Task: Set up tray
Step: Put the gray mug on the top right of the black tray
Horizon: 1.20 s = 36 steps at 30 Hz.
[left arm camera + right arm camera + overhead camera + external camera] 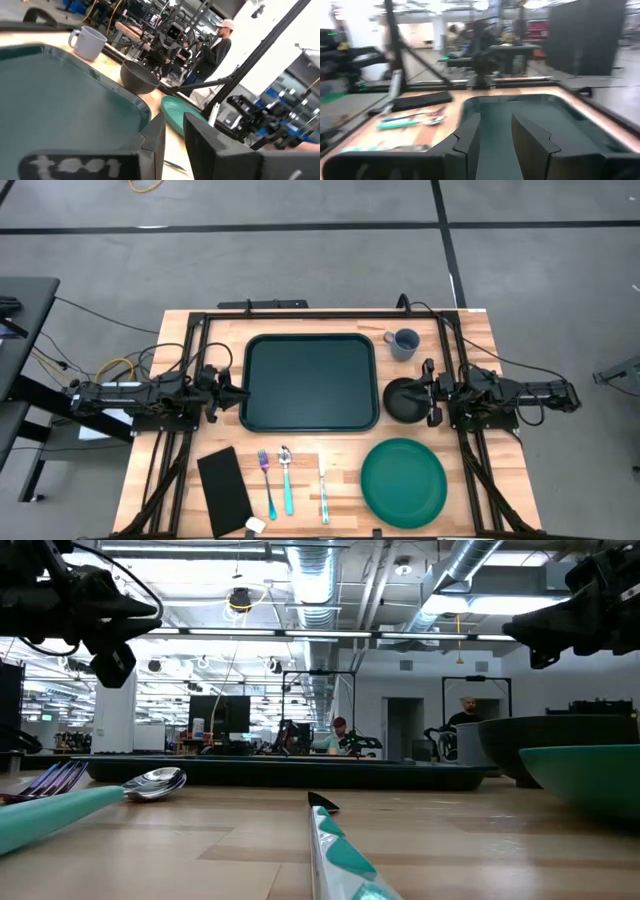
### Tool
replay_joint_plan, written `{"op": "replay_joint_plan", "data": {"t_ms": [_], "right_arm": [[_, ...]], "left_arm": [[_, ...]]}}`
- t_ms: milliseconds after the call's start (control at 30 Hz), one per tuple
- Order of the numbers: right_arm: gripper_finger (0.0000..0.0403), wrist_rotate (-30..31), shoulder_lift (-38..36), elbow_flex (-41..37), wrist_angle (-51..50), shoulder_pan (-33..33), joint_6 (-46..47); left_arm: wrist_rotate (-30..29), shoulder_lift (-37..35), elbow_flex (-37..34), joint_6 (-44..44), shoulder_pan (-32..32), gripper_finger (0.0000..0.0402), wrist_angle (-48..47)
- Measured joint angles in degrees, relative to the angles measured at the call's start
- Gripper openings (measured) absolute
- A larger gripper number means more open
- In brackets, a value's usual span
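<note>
The tray (310,381) lies bare on the bench (180,480), squarely between the two pincers, with nothing loaded onto it yet. So the setup step looks barely begun: every piece still waits outside the rim.

The left pincer (238,392) hovers just off the tray's left edge, its fingers (155,145) standing a narrow gap apart and pinching nothing. The right pincer (428,393) sits across the tray from it, right over the dark bowl (405,400), fingers (470,135) likewise slightly spread and empty. A mug (404,343) stands just beyond the right pincer, and the green plate (403,481) lies on its near side.

The black napkin (224,486), fork (266,480), spoon (287,478) and knife (323,492) lie in a row well to the near side of the left pincer.

The likely next move is a first pickup: the right pincer would need to move over to the mug and pinch it, then carry it across to the tray.
</note>
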Motion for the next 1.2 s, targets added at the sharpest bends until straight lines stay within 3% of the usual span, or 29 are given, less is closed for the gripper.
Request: {"op": "replay_joint_plan", "data": {"t_ms": [400, 500, 667, 733, 933, 1200], "right_arm": [[0.0102, 2.65, 0.00, -0.02, 3.41, -1.15, 2.82], [0.0102, 2.56, 0.00, -0.02, 7.29, -0.70, 14.39], [0.0102, 4.55, -0.02, -0.02, 15.45, -0.69, 51.57], [0.0102, 5.56, -0.02, -0.02, 15.53, -1.02, 59.45], [0.0102, 18.06, 0.00, 0.00, 14.97, -1.15, 71.47], [0.0102, 26.15, 0.00, 0.00, 15.02, -1.84, 67.84]], "left_arm": [[-0.55, 0.01, 0.01, -14.62, 0.00, 0.0057, 0.03], [-1.85, 0.02, -0.01, -15.91, 0.01, 0.0057, 0.29], [-4.36, 0.01, 0.00, -16.37, 0.00, 0.0057, 0.73], [-4.72, 0.02, 0.00, -16.37, 0.00, 0.0057, 0.81], [-4.79, 0.00, 0.01, -16.37, 0.01, 0.0057, 0.83], [-4.83, 0.02, 0.01, -11.96, 0.01, 0.0057, 0.85]]}}
